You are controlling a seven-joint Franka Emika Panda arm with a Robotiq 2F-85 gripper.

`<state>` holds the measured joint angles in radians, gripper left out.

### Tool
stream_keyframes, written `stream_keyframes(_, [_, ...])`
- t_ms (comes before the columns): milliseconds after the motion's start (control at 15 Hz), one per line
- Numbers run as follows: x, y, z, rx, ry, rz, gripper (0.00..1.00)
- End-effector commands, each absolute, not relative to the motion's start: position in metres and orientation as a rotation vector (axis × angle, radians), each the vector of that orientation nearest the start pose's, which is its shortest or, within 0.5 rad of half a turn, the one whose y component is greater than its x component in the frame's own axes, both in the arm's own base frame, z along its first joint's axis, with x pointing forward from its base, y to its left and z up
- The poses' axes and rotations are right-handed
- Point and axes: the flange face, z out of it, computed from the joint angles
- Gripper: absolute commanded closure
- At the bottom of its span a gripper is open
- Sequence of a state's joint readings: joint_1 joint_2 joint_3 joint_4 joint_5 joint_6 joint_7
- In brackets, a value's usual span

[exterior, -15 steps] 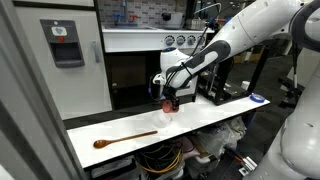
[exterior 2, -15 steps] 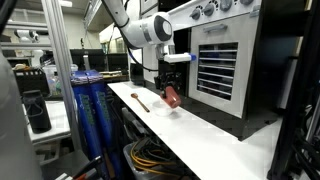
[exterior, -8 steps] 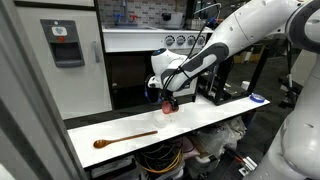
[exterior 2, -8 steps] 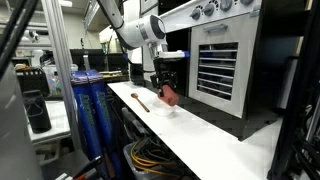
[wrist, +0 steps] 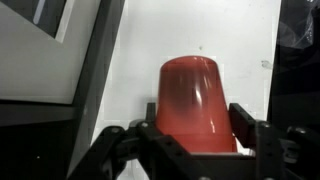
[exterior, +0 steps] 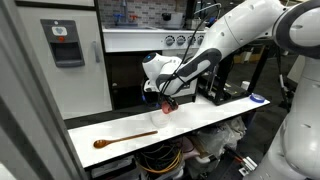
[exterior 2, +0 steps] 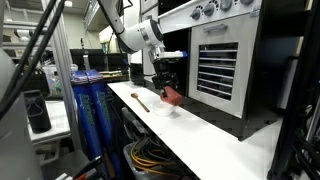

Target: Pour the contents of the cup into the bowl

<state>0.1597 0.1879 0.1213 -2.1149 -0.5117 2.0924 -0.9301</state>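
**Entry: red cup, held tipped above the bowl, pour under way (judged)**

1. Wooden spoon (exterior: 125, 138). Lies flat at the left of the table (exterior: 215, 114), well apart from the work. It likely has no part in the pour.
2. Cup (exterior: 167, 103). Off the table, clamped between the fingers (wrist: 244, 125), one on each side of its wall. The side grip probably serves to leave the mouth unblocked. It looks tilted in an exterior view (exterior 2: 172, 95), the attitude that lets contents run out. The contents themselves cannot be seen.
3. Bowl (exterior 2: 163, 110). On the table just below the cup, white on white and faint, set there as the catcher.
4. Small blue thing (exterior: 258, 98). Far right end of the table, well apart and out of the way.
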Motion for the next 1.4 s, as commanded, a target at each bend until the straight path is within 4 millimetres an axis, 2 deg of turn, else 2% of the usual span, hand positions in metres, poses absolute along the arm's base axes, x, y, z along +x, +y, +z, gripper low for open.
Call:
stream_keyframes(0, [0.546, 0.139, 0.313, -2.471, -2.381, 0.655, 0.53])
stream_keyframes(333, [0.545, 0.164, 0.314, -2.416, -2.458, 0.791, 0.53])
stream_keyframes(733, [0.533, 0.193, 0.312, -2.327, -2.517, 0.998, 0.53])
stream_keyframes(1000, [0.527, 0.203, 0.311, -2.289, -2.558, 1.102, 0.53])
stream_keyframes(1333, [0.524, 0.205, 0.303, -2.246, -2.599, 1.208, 0.53])
